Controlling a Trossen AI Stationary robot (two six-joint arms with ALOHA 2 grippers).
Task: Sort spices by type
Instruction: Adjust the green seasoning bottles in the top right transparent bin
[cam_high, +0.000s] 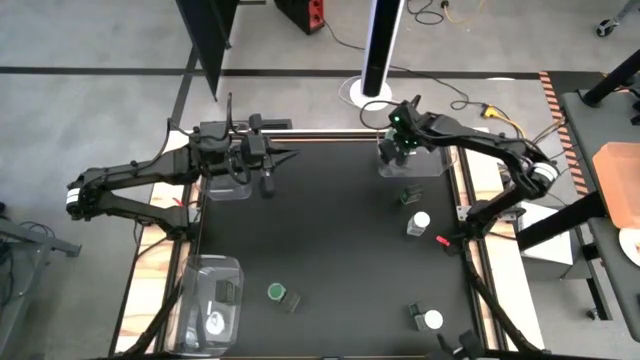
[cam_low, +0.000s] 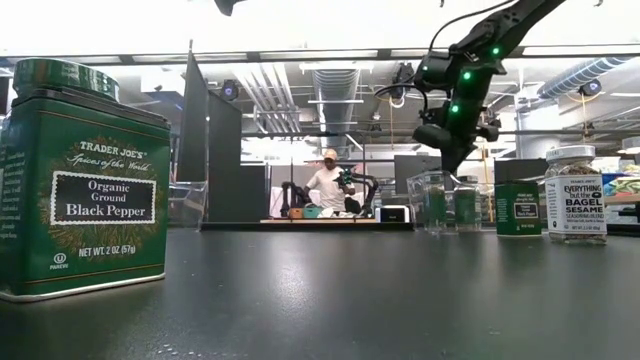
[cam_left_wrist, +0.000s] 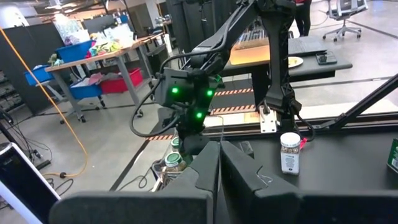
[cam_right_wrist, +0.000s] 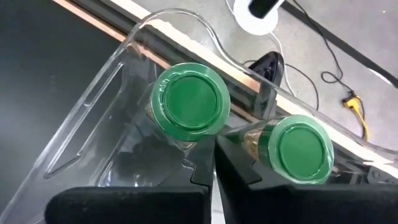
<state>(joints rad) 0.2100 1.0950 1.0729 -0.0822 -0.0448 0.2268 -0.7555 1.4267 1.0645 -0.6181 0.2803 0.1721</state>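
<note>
Black tabletop, spice containers scattered: near edge, green-lid jar (cam_high: 276, 291) and white-lid jar (cam_high: 432, 320); mid-right, another white-lid jar (cam_high: 421, 220). Far right, right gripper (cam_right_wrist: 214, 163) shut, empty, poised just above two green lids (cam_right_wrist: 191, 98) inside clear tray (cam_high: 437, 162). Far left, left gripper (cam_left_wrist: 220, 163) shut, empty, idle.

Around your table you see a grey concrete floor (cam_high: 90, 110) with a black line on it. Behind the right gripper (cam_high: 402, 138) stands a white post (cam_high: 381, 45) on a round base, and cables (cam_high: 470, 100) lie near it. Farther in the room are work tables (cam_left_wrist: 102, 62) with blue bins (cam_left_wrist: 74, 50), and bright ceiling lights (cam_low: 330, 100) above.
</note>
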